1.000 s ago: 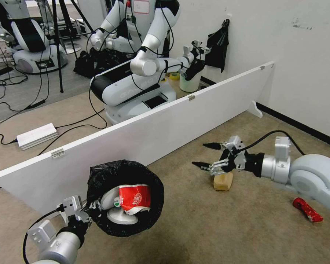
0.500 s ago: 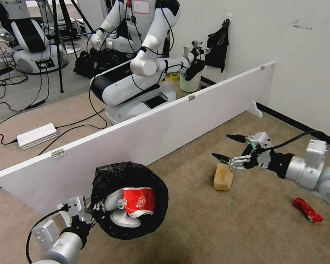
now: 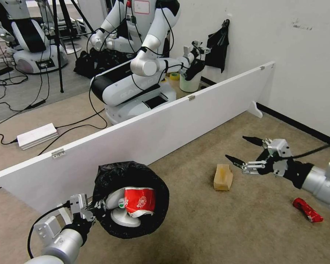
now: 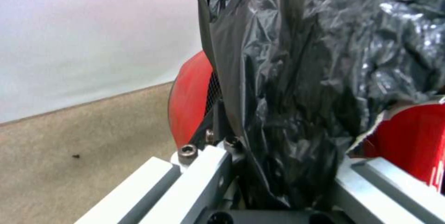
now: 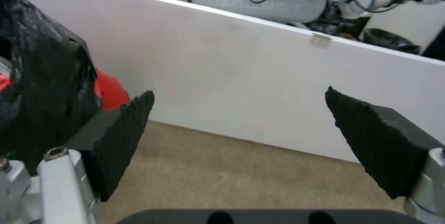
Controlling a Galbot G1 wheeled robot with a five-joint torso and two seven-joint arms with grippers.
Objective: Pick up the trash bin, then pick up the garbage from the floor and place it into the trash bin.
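Tan paper bag (image 3: 223, 177) is seen lying on the carpet (image 3: 216, 227), just below and ahead of the tips of the right gripper (image 3: 240, 150), apart from them and not between them. The right gripper's jaws are held wide apart with nothing in the gap; in the right wrist view its black ribbed pads (image 5: 125, 137) frame bare carpet and the white board (image 5: 241, 78) beyond. A red can (image 3: 307, 209) lies on the floor behind that gripper, beside its arm and well apart from the bag.

The trash bin (image 3: 131, 200) is held up off the floor at the left gripper (image 3: 90, 212), whose jaws are clamped on the bin's rim and the black liner (image 4: 297, 88); the red body (image 4: 190, 102) is seen just beside the fingers in the left wrist view. The bin is tipped so that its mouth faces the camera. Inside it a red-white paper cup (image 3: 140, 201) rests against a white rounded item (image 3: 123, 217), too hidden to identify.

The long white board (image 3: 165, 128) stands upright close behind the bin and well ahead of the open jaws
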